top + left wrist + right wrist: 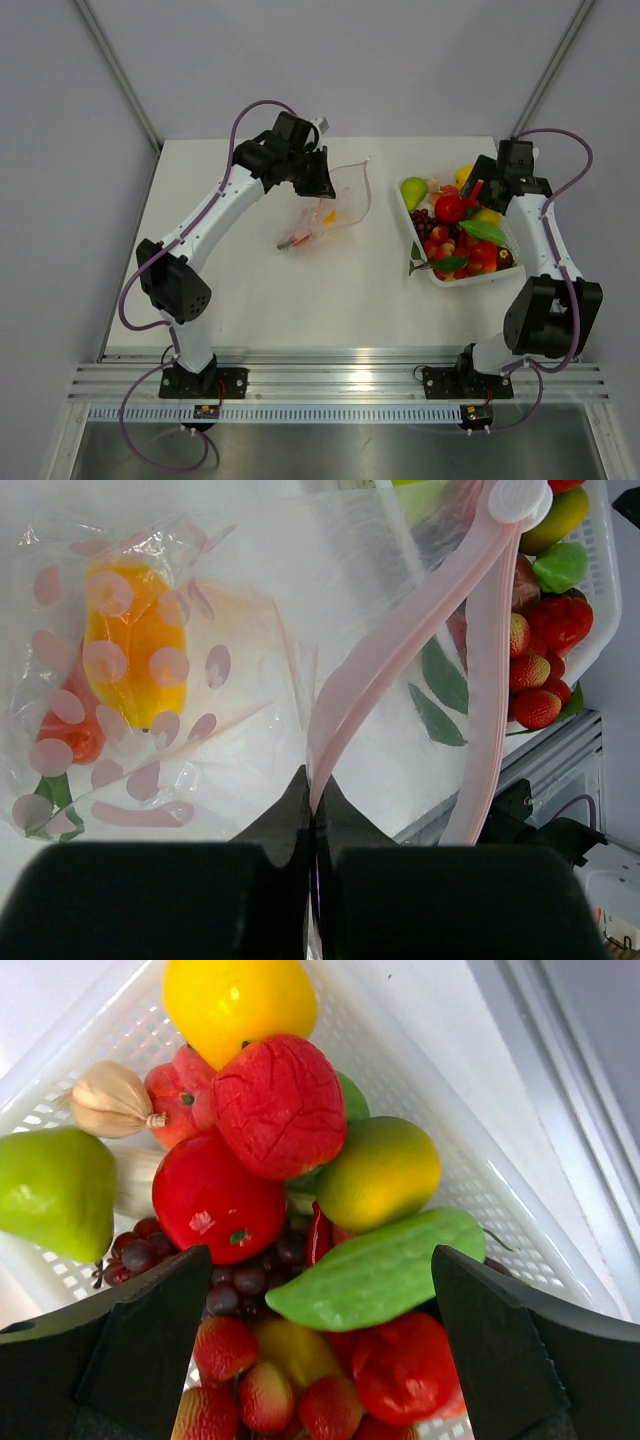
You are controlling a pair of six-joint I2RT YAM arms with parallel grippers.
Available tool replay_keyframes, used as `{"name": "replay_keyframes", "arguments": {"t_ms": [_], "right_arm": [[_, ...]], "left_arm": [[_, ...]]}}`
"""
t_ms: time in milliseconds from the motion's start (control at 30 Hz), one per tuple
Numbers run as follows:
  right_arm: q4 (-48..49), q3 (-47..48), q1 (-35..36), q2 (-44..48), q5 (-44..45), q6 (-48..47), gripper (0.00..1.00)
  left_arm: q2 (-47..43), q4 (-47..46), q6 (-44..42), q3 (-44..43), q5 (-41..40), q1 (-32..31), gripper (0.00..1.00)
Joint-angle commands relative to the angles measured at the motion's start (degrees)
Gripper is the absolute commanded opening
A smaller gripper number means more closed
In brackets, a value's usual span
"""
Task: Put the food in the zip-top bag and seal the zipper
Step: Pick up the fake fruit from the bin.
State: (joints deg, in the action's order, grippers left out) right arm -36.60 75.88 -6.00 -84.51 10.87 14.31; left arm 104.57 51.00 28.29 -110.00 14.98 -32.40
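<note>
Left gripper (312, 800): pinching shut on limp zip-top bag (230, 740) at the zipper (400, 640).
Right gripper (320, 1280): gaping wide, empty, hovering over food (275, 1105).
Handling: probably light, slick; gripping across middles.

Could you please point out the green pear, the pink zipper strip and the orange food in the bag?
Green toy pear (55, 1190): right wrist view, its middle.
Pink-red plastic zipper strip (395, 645): left wrist view, mid-length.
Orange-yellow oblong toy food (135, 630): left wrist view, upper middle.
</note>
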Motion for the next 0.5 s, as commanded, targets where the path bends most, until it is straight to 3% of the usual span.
{"name": "replay_keyframes", "arguments": {"t_ms": [0, 467], "right_arm": [[4.16, 2.96, -1.47, -4.33, -4.54, 0.81, 1.00], [8.30, 10.08, -4.46, -17.35, -10.26, 2.31, 1.00]], "left_arm": [[-2.71, -2.58, -1.13, 0.22, 1.72, -0.03, 0.00], [-1.57, -2.66, -0.78, -0.22, 1.89, -0.12, 0.00]]}}
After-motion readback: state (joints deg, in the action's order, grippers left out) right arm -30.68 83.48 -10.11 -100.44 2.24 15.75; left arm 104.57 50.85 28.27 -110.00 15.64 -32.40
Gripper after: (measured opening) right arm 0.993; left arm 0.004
